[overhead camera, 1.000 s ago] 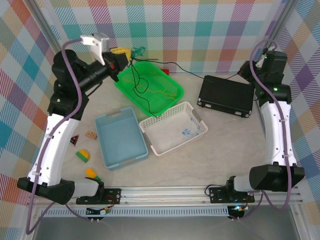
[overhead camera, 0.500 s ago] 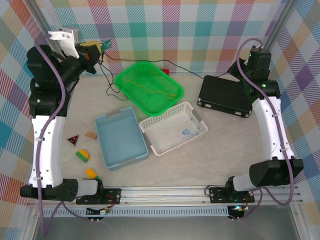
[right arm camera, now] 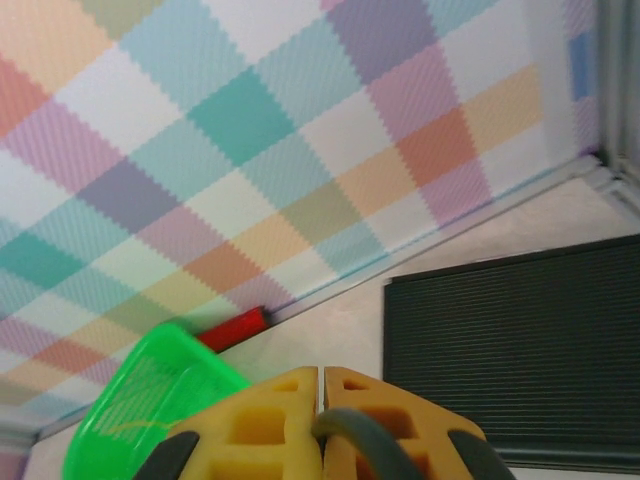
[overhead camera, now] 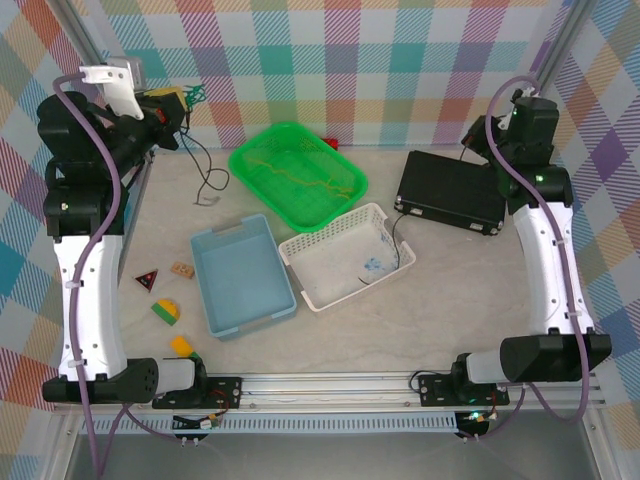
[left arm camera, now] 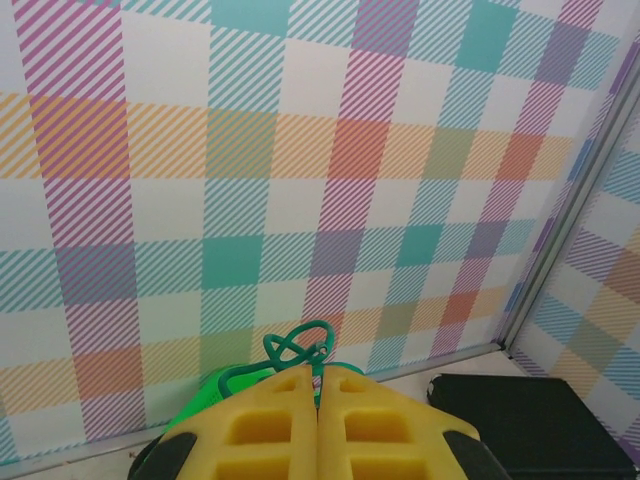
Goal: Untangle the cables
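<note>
I'm clamping green cable in shut L gripper; black cable is dangling below; R gripper closed, well apart.

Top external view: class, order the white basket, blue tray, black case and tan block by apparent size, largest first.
1. white basket and blue tray: too alike in apparent size to rank.
2. black case: somewhat smaller.
3. tan block: by far the smallest.

Pastel plaid fabric walls on all sides; silver metal corner post; pale beige marbled tabletop; lighting was even.
</note>
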